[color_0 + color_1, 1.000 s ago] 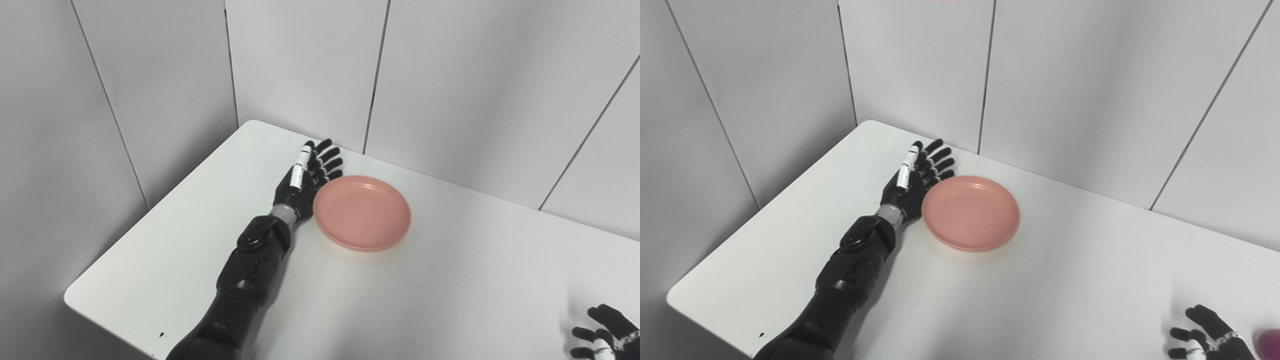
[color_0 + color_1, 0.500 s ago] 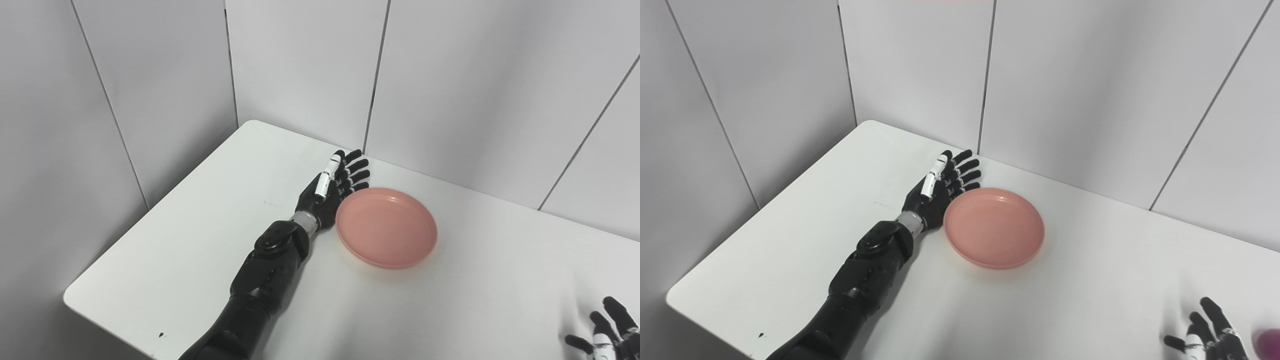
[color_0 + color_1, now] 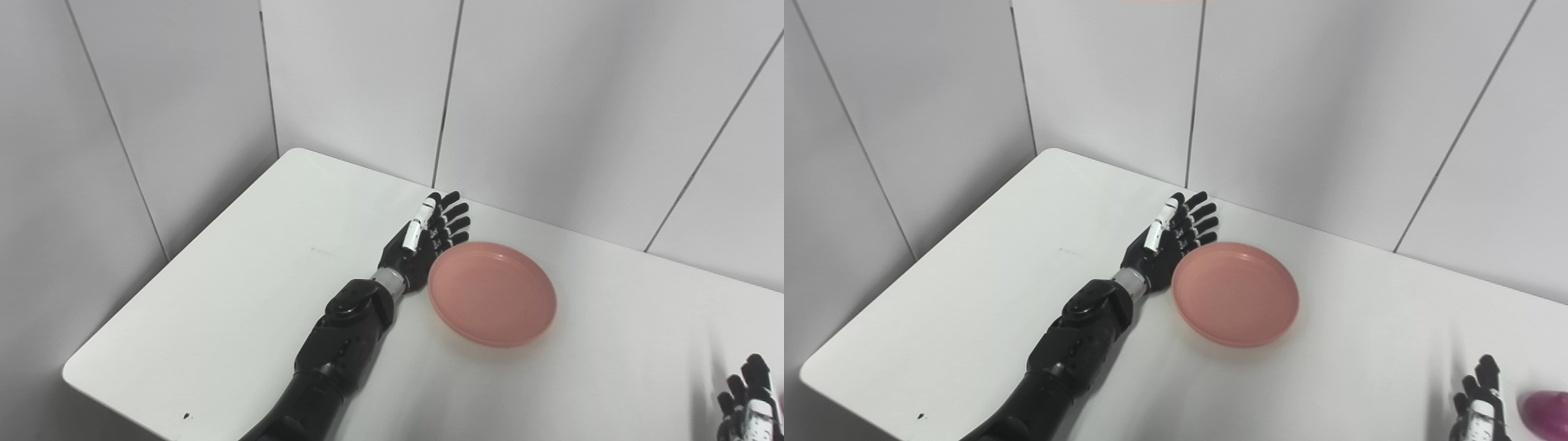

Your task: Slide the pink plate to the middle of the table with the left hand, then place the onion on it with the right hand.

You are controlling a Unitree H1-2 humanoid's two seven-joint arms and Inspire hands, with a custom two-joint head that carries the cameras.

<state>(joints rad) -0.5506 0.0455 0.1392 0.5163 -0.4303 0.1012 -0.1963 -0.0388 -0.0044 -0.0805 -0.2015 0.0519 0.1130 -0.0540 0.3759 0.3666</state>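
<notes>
My left robot hand (image 3: 422,245) lay flat and spread, fingers straight and apart, its inner edge against the left rim of the plate (image 3: 492,293); it held nothing and only pushed. To slide well, I judged I should keep that edge low on the rim and press sideways and evenly, so the plate glided over the surface (image 3: 245,288) without tipping or spinning away. The plate sat empty toward the back of the surface, nearer the wall than the front. My right robot hand (image 3: 1479,404) waited at the bottom right, mostly cut off, fingers up and apart, holding nothing, just beside the purple onion (image 3: 1545,411) at the corner.
</notes>
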